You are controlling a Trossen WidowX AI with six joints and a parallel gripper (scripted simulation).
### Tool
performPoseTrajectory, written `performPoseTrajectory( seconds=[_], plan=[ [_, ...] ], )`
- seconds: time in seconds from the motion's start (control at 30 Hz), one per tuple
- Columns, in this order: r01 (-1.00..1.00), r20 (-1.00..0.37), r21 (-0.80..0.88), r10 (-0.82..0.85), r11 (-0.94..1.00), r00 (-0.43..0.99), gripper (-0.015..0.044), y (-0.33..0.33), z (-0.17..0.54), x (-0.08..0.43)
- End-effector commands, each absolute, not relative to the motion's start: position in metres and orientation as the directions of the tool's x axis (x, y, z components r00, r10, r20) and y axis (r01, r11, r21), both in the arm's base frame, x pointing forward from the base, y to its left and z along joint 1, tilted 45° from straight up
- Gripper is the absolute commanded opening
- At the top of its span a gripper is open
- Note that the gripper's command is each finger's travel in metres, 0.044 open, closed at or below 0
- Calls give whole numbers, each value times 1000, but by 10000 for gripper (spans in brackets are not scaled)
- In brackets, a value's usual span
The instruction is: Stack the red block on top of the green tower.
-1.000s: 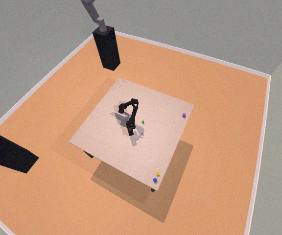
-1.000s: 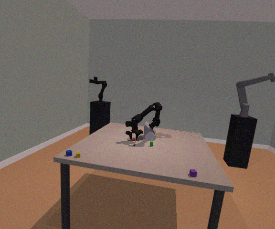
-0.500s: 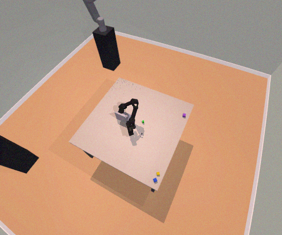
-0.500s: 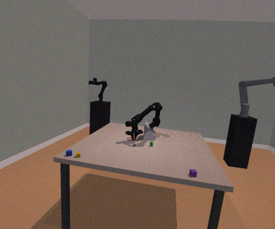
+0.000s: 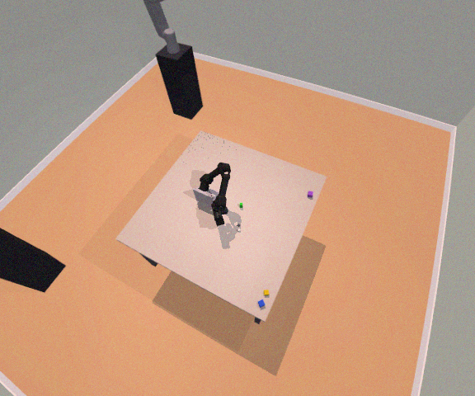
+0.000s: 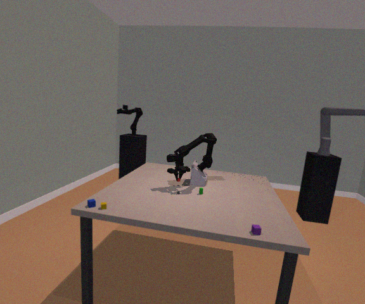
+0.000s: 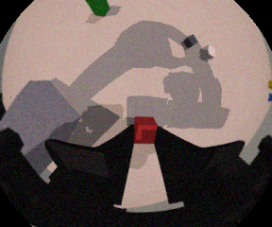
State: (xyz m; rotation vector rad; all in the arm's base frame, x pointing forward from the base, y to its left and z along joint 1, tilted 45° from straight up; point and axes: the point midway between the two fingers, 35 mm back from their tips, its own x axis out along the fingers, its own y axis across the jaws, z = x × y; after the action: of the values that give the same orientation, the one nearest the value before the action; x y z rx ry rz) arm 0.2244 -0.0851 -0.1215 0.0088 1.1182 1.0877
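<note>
Black parallel-jaw gripper (image 7: pixel 145 146): fingers clenched on 1 small red cube block (image 7: pixel 145 130), apparently lifted off the pale square table top (image 6: pixel 228 209). Short green block tower (image 7: pixel 98 2): upright, at 11 o'clock in the wrist view, well apart from the cube.

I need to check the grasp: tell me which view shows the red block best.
The wrist view: the red block sits large and unobstructed between the jaws. The exterior view shows only a red speck under the gripper; in the top view the arm hides it.
</note>
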Motion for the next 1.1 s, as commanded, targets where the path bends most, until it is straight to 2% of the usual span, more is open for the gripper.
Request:
performPoseTrajectory(
  seconds=[0.0,0.4,0.77,1.07],
  plan=[
    [-698,-721,490,693,523,14,0,-102,-107,226],
    [-697,-722,489,692,524,13,0,-137,-71,225],
    [-697,-722,489,692,524,13,0,-136,-69,225],
    [-690,-737,481,676,541,16,0,-110,-35,260]
  ],
)
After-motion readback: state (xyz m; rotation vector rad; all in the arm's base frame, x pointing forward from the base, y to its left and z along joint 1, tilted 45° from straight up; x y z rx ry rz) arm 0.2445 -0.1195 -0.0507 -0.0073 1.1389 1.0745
